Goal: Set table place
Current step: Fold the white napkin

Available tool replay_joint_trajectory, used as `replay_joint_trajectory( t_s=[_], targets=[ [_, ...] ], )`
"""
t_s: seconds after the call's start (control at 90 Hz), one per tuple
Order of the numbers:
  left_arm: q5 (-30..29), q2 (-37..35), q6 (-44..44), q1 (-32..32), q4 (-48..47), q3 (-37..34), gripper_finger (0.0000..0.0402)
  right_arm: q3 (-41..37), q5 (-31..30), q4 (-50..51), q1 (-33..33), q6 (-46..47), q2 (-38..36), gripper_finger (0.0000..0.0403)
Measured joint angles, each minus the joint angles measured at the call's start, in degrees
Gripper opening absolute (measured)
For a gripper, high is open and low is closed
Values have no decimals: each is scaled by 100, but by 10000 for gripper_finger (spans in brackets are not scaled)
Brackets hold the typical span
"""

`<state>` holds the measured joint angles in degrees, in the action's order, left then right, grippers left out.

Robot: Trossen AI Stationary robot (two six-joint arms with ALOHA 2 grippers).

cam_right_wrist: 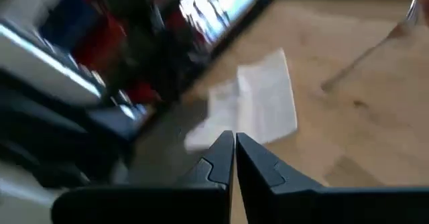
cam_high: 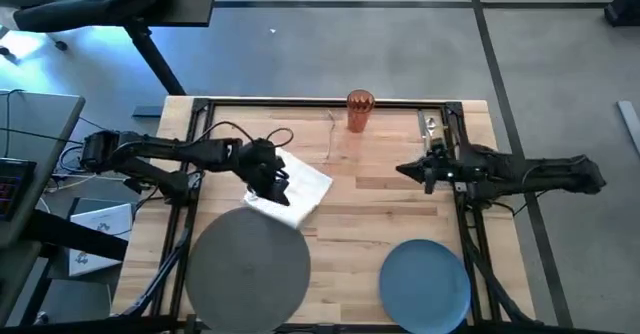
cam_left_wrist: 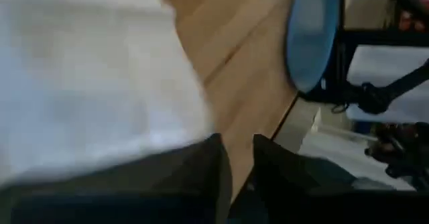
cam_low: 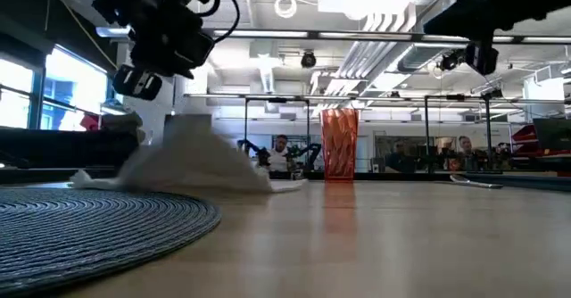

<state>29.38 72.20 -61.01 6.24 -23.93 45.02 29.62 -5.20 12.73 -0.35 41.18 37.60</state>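
Observation:
A white napkin (cam_high: 305, 189), partly rumpled, lies on the wooden table (cam_high: 380, 214), with its near corner over the far rim of the grey placemat (cam_high: 248, 269). My left gripper (cam_high: 270, 182) hovers just above the napkin's left part (cam_left_wrist: 87, 83). Its fingers stand a narrow gap apart, and only bare wood shows between them. The blue plate (cam_high: 425, 284) lies at the near right. The orange tumbler (cam_high: 360, 111) stands upright at the far edge. My right gripper (cam_high: 403, 170) is shut and raised over the table's right half, and it holds nothing.
A fork (cam_high: 330, 134) lies left of the tumbler, and more cutlery (cam_high: 430, 129) lies by the far right rail. Bare wood lies between the napkin and my right gripper. The placemat and the plate reach the near edge. People show in the room beyond.

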Motion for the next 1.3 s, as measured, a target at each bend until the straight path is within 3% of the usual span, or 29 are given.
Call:
replay_joint_trajectory(
  t_s=[0.133, 0.289, 0.4, 0.567, 0.689, 0.956, 1.133, 1.3],
  targets=[
    [-128, -4, 666, -40, -961, 34, 127, 494, 163, 33, -215, -687, 1003, 0],
    [-583, -2, 2517, -164, -1956, 34, 117, 890, 474, 42, -471, -1227, 1910, 0],
    [-925, -2, 3872, -271, -2298, 34, 103, 1054, 921, 47, -567, -1427, 2343, 0],
    [-1660, 63, 4907, -242, -3018, 34, 101, 1249, 1301, 30, -570, -1361, 2648, 0],
    [-2165, 253, 5686, -101, -3316, 34, 115, 1275, 979, -212, -563, -1234, 2700, 0],
    [-2224, 1177, 8199, 22, -3255, 34, 132, 1282, -352, -1243, -565, -421, 2696, 0],
    [-2871, 1785, 8777, 22, -3118, 34, 84, 1281, -875, -1623, -560, 35, 2696, 0],
    [-2820, 1876, 8824, 20, -3221, 37, 17, 1279, -924, -1675, -550, 391, 2696, 0]
  ],
)
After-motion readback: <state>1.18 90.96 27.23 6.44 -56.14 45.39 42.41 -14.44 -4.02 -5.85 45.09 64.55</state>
